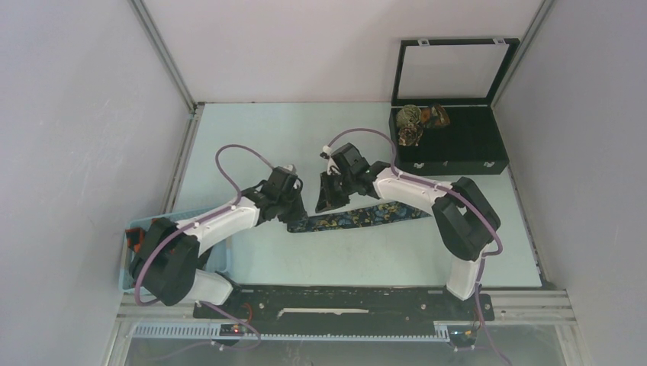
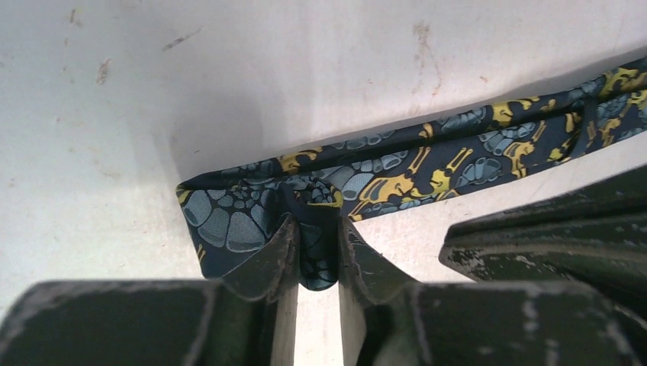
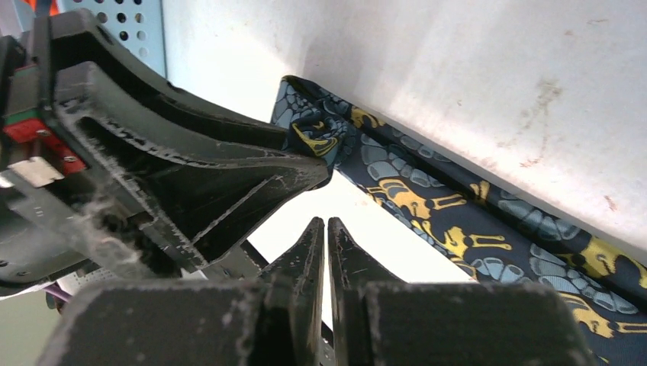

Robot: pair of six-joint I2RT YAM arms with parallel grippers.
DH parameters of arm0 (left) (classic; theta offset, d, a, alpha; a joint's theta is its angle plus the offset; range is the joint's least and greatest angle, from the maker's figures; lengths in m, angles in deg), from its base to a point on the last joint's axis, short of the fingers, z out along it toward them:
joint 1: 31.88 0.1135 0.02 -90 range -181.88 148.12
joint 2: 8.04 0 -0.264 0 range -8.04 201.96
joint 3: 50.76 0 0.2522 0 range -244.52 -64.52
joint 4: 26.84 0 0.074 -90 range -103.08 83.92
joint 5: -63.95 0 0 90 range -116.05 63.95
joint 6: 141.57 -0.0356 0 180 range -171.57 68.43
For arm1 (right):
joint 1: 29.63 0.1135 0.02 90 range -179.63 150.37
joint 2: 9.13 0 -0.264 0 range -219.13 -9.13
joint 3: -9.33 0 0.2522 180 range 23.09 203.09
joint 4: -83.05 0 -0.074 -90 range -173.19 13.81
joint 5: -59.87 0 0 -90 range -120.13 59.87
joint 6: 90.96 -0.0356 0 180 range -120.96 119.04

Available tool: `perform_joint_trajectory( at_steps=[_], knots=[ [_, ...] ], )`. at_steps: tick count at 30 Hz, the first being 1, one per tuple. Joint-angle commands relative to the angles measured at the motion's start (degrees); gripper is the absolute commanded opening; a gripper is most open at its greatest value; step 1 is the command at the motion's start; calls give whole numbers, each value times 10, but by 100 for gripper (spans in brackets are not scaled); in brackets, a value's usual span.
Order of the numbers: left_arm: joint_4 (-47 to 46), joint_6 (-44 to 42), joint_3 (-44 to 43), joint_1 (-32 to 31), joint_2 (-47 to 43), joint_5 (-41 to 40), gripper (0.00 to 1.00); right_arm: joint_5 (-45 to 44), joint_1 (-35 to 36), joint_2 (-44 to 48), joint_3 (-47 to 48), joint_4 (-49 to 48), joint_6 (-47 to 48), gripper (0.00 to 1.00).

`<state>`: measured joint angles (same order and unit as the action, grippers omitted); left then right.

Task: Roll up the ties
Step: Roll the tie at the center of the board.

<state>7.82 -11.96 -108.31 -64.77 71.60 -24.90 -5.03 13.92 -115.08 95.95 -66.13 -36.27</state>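
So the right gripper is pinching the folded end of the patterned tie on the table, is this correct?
No, the left gripper pinches the folded end of the tie on the table; the left wrist view shows it.

the left arm (image 1: 221, 219) and the right arm (image 1: 406, 185) are built of white shells and black joint housings. a purple cable (image 1: 218, 160) is looped along each. the black fingers (image 2: 263, 263) are scuffed grey, with ribbed triangular sides.
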Motion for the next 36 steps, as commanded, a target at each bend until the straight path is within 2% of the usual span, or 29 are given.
perform_joint_trajectory(
  at_steps=[1,6,15,21,26,32,36],
  knots=[
    [-55,6,10,-7,3,24,27,-15,-6,23,-4,18,19,9],
    [-80,5,24,-7,-5,36,40,-10,-6,17,-4,13,16,10],
    [-111,1,46,-6,-24,56,47,-8,-5,14,-4,6,8,13],
    [-136,0,67,-7,-50,62,55,-9,-1,8,-4,2,7,23],
    [-161,-1,85,-7,-71,67,55,-13,7,2,-4,-3,6,34],
    [-176,1,101,-6,-83,62,45,-11,13,-12,-4,-19,-4,36],
    [-199,2,118,-6,-96,59,44,-11,15,-25,-4,-26,-9,35]
  ],
)
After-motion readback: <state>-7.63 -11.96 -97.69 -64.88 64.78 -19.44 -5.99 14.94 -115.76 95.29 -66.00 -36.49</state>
